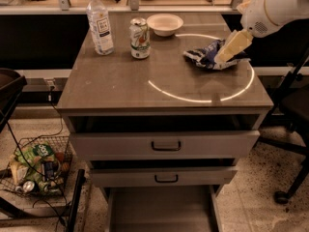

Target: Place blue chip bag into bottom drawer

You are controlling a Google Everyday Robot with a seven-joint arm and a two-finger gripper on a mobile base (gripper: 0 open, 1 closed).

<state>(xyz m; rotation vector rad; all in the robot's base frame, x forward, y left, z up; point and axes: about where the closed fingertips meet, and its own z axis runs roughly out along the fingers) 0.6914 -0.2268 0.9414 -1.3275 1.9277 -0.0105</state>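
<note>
Approach stage, by the look of things: gripper over the right rear of the cabinet top, tip still above the blue chip bag. Bag lying crumpled inside the bright ring of light, well right of the can and near the white bowl. Open or clamped on the bag: cannot tell. Bottom drawer pulled out at floor level, below two grey fronts with black handles. Next, probably: firm hold on the slippery foil, lift clear of the top, carry forward past the front edge, then lower far down into the tray and release there
</note>
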